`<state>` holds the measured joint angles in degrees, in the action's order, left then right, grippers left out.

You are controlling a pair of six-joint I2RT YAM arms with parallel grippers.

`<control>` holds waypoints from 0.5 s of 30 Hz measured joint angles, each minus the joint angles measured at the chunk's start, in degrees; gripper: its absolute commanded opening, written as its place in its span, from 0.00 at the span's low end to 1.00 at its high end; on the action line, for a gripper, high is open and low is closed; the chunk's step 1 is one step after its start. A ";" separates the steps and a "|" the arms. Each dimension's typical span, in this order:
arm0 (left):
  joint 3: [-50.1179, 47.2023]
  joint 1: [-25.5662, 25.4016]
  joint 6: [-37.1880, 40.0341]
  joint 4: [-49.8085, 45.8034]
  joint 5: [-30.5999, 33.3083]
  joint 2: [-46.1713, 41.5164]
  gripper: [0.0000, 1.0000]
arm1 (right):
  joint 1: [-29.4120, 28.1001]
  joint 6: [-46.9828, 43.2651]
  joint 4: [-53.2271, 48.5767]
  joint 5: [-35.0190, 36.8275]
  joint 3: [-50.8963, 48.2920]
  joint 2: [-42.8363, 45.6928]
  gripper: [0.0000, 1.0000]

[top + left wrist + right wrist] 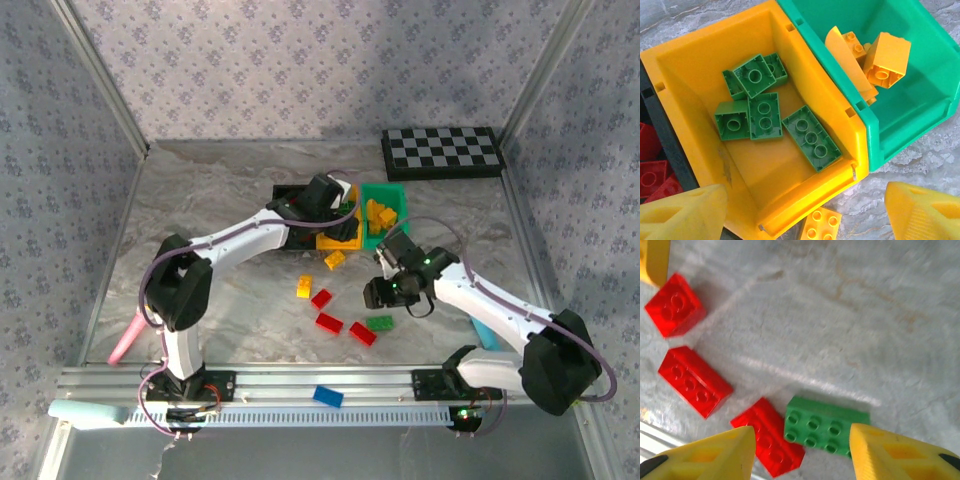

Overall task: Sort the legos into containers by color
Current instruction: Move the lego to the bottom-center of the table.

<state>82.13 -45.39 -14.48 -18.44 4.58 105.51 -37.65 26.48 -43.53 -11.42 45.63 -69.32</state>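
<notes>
Green legos (765,112) were seen in the yellow-orange bin (685,85), yellow legos (887,57) in the green bin (920,120), and red legos (652,177) in the black bin (667,140). The desk (850,315) was marbled grey, the checkerboard (441,152) black and white, a lone brick (327,396) blue.

red bricks (652,175) left of the orange bin (695,75), yellow brick (821,225) just below it, both partly out of frame

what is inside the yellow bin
Five or six green bricks lie on the floor of the yellow bin, some overlapping. Anything beneath them is covered.
</notes>
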 measured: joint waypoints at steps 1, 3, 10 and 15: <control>-0.68 0.00 -0.15 0.68 0.04 0.00 0.82 | -1.05 0.76 -0.52 -0.50 -0.11 0.33 0.55; -1.90 0.00 -0.37 1.42 0.24 0.00 0.82 | -3.15 2.14 -1.64 -1.36 -0.39 1.11 0.55; -4.33 -0.07 -1.95 3.85 0.24 0.00 0.82 | -7.87 5.95 -4.46 -2.69 -1.49 2.08 0.56; -6.64 -0.11 -3.21 5.73 0.22 -0.22 0.82 | -8.41 8.20 -2.97 -3.74 -6.36 1.75 0.57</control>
<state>75.48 -45.50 -17.69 -12.71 4.80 105.30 -46.06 34.68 -46.50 -15.16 39.27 -67.57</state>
